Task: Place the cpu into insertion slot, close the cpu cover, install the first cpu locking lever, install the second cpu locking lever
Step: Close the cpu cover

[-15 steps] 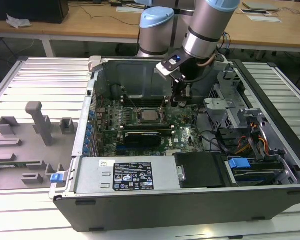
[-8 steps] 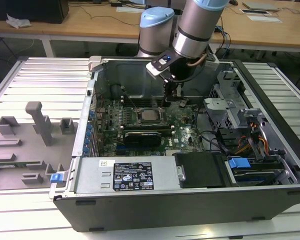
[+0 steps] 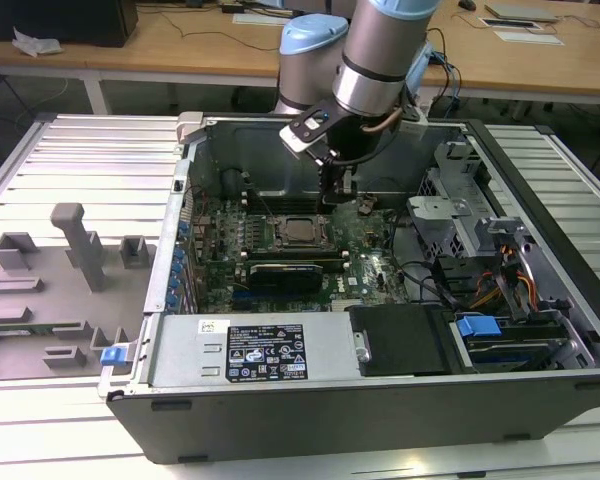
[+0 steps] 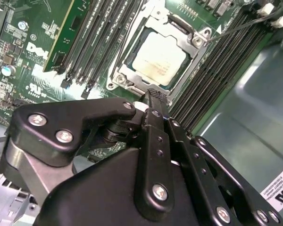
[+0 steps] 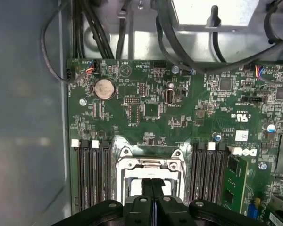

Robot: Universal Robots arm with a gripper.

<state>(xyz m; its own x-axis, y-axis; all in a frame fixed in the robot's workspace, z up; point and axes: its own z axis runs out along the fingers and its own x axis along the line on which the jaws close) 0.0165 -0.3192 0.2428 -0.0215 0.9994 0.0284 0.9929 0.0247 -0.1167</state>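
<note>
The exterior view looks down at a slant from outside the open computer case point(image 3: 310, 410), well apart from the cpu point(image 3: 302, 232), and takes in the whole case on the slatted desk point(image 3: 80, 160). The first wrist view rides close above the motherboard point(image 5: 146, 108), facing almost straight down past the jaws, which partly hide the cpu. The second wrist view looks along the jaws at a tilt, near the cpu; all three share the cpu and the memory slots point(image 4: 92, 42) beside it.
</note>
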